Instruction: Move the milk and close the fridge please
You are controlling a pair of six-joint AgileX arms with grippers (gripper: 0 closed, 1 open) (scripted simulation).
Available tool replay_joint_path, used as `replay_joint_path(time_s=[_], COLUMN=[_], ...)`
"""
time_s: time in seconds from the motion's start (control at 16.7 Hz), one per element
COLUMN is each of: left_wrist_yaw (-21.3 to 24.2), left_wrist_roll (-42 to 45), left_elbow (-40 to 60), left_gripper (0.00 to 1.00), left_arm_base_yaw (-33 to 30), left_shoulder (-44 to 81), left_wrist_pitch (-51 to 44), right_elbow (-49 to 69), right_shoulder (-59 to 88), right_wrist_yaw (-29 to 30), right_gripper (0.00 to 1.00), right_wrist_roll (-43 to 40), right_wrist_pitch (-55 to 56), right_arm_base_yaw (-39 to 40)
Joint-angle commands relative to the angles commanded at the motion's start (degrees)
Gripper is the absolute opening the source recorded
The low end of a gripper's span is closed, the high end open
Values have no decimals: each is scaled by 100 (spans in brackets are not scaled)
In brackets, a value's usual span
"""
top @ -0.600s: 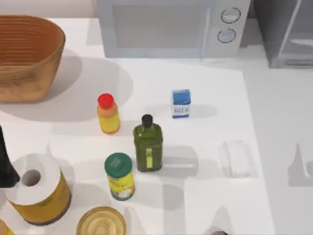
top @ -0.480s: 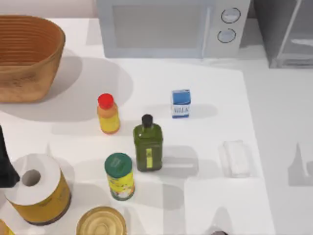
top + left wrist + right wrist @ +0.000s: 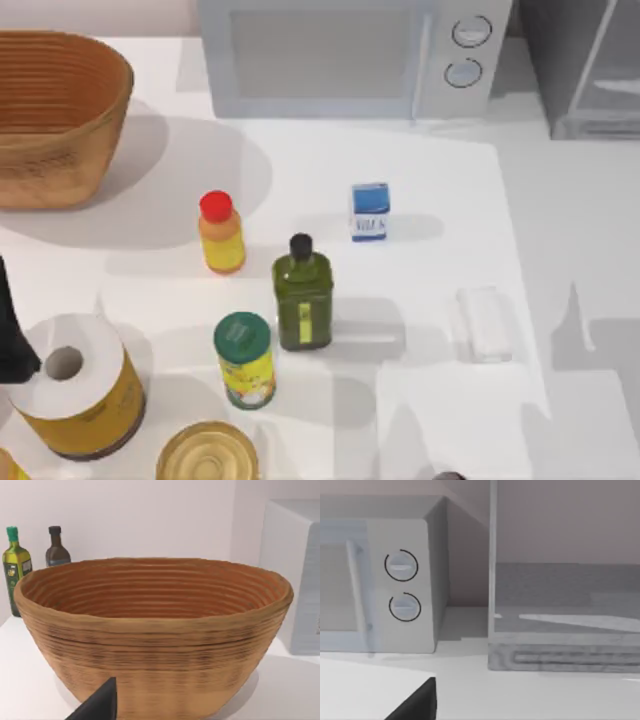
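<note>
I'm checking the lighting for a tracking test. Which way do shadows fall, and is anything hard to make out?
Top view: the milk casts a soft shadow toward the table's right; the clear plastic box barely stands out from the white table. Left wrist view: the wicker basket is evenly lit, without glare.

Table (image 3: 420,180) seen from above; basket (image 3: 155,635) viewed closely by left wrist, microwave (image 3: 375,580) (also overhead) by right.

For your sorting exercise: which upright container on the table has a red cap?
The small orange-yellow bottle; the dark green bottle has a black cap, the yellow can a green lid.
</note>
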Motion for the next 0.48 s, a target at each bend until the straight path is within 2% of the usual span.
replay_joint_path(time_s=[0.48], left_wrist_yaw=[0], left_wrist_roll=[0], left_elbow=[0], left_gripper=[100], left_arm_base_yaw=[0], left_shoulder=[0], left_wrist_pitch=[0], right_elbow=[46], right_shoulder=[1703], right_wrist_yaw=[2228], right_gripper=[100], right_wrist_roll=[29], right_wrist_pitch=[1601], right_arm_base_yaw=[1974])
